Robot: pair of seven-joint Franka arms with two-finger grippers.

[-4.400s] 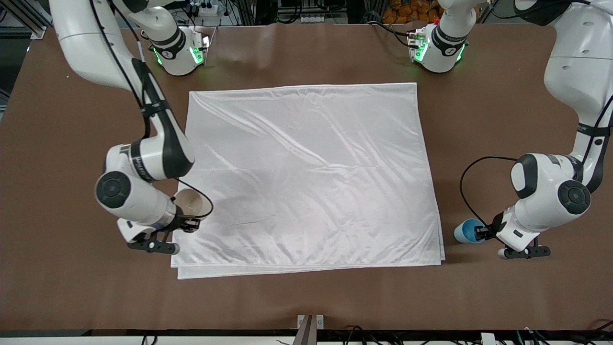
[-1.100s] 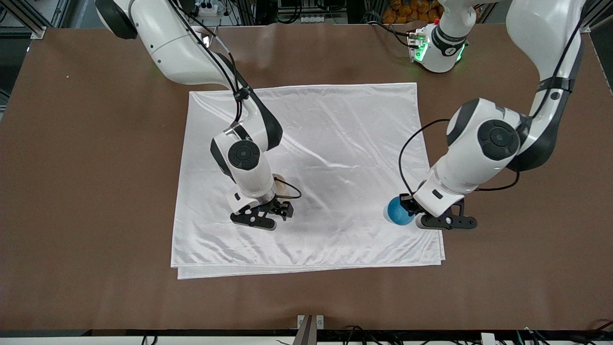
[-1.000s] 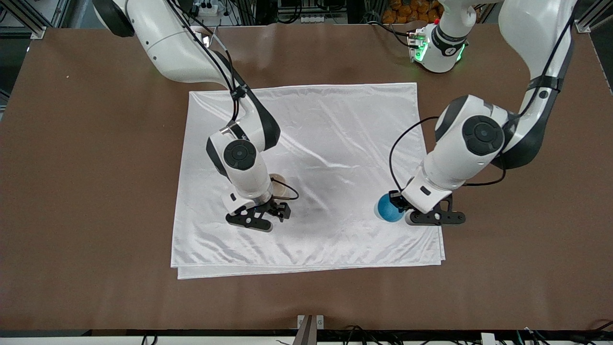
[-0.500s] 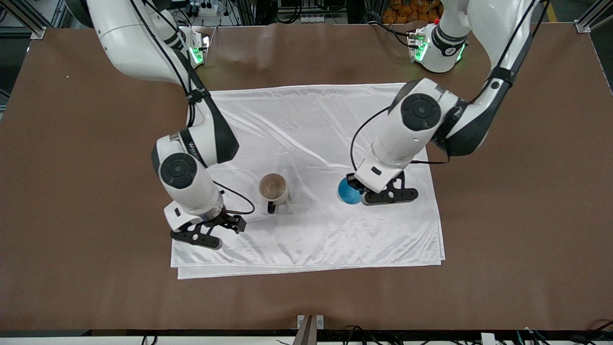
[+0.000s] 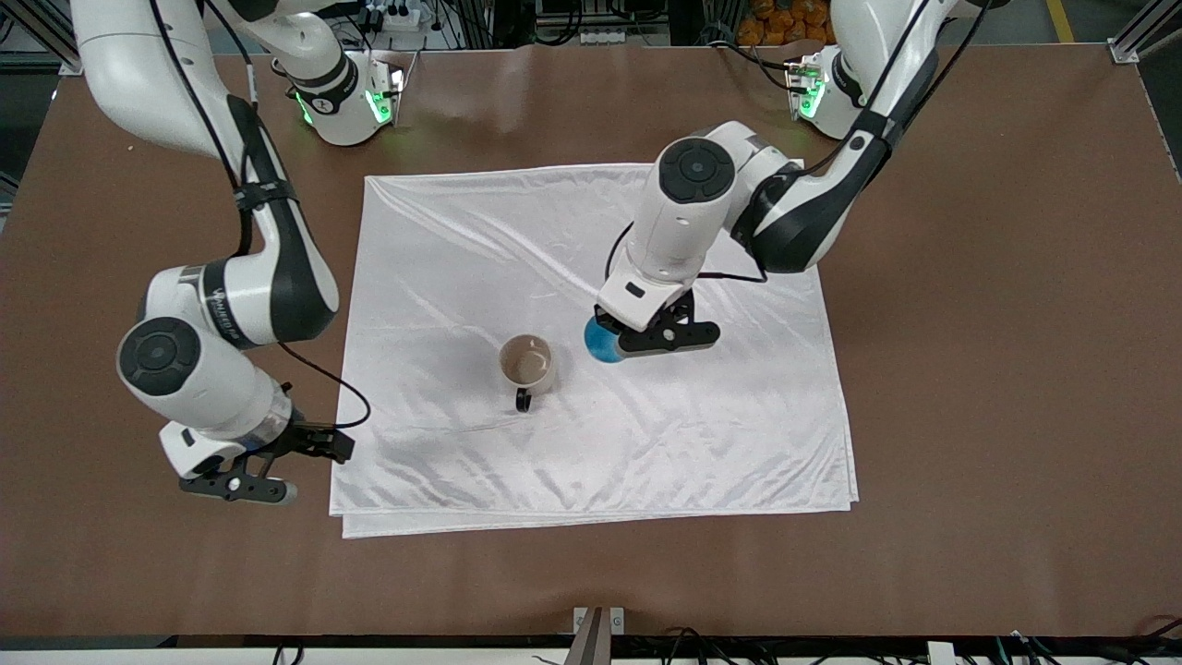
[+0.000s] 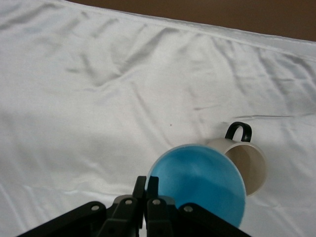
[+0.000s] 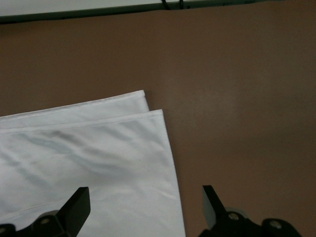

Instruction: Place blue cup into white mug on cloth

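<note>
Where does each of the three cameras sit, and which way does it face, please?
Front view: high across the table, facing both arms; white mug on the cloth.
Left wrist view: on the left arm, looking down past its pincer at the blue cup it holds above the cloth.
Right wrist view: on the right arm, looking down between open fingers at a cloth corner and table.
Front and left wrist views share cup, mug, cloth.

A matte brown rectangular tabletop (image 5: 997, 305) fills the scene; dark metal framing, black cables (image 5: 572, 23) and orange clutter (image 5: 785, 18) line its edge.
</note>
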